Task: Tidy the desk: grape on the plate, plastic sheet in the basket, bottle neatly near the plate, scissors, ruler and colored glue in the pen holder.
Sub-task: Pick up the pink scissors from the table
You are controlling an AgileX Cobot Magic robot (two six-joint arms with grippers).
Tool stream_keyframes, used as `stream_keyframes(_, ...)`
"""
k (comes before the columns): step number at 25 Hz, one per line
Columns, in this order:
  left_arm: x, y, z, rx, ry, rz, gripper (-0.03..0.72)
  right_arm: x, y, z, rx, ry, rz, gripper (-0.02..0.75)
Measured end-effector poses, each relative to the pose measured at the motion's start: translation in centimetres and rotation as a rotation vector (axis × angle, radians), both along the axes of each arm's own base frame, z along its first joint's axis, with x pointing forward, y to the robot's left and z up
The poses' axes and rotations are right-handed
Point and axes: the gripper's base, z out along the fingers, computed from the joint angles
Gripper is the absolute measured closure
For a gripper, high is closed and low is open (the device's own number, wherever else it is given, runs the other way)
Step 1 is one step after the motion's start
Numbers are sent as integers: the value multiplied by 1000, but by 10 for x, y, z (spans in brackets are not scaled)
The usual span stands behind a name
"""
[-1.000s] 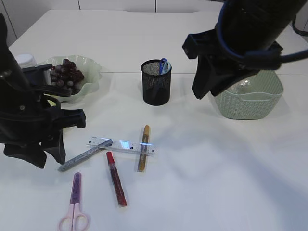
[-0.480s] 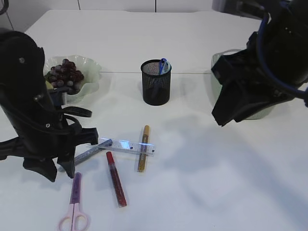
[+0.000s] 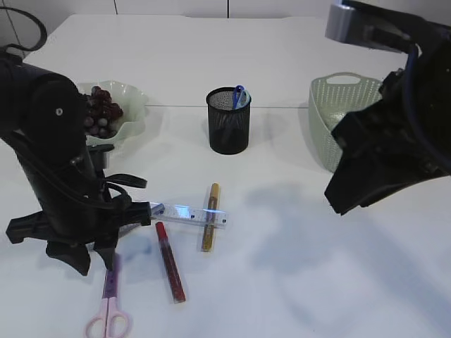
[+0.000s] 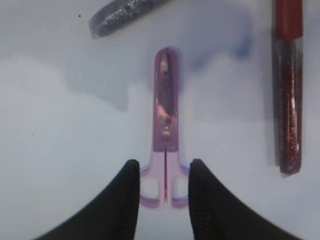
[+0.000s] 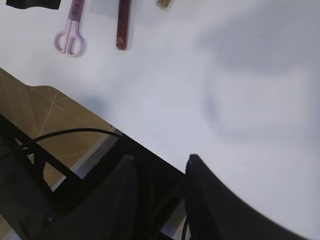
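Left arm shift: swinging away from the plate (image 3: pixel 134 105) and coming down over the scissors (image 3: pixel 108 303) at the front left of the bench (image 3: pixel 282 282), where a second ago it was hanging beside the grapes (image 3: pixel 99 113).
Right arm shift: pulling back from the basket (image 3: pixel 331 113) toward the right edge, leaving the basket in plain sight.
Meaning for the task: the grapes are lying on the plate, so that step looks finished; the scissors seem to be the next pick, bound for the pen holder (image 3: pixel 228 121).
Left gripper (image 4: pixel 164 197): pointing straight down, jaws apart and still above the scissors, not yet clamped on them.
Right gripper (image 5: pixel 160 200): raised over the bench's near edge, jaws apart with nothing between them.
Scissors: lying flat, blades closed and pointing toward the silver glue (image 4: pixel 125 15).
Red glue (image 3: pixel 169 262): lying just right of the scissors, apart from them.
Ruler (image 3: pixel 184 213): lying across the yellow glue (image 3: pixel 210 217), waiting with the rest.
Bottle and plastic sheet: not identifiable in these views.
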Motion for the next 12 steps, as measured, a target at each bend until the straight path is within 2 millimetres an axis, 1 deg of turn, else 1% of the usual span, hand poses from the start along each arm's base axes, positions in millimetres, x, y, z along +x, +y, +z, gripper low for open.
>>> stream_keyframes(3,2,-1,-4,7,-11,-10,444,-4,-2,-2,-1,1,7,462)
stream_keyframes(8,4,0,-13,32,-3,-24,445,-7,-3,1,3,-14,15,462)
stream_keyframes(12,6,-1,-27,49,25,-25,445,-8,-3,1,6,-14,14,462)
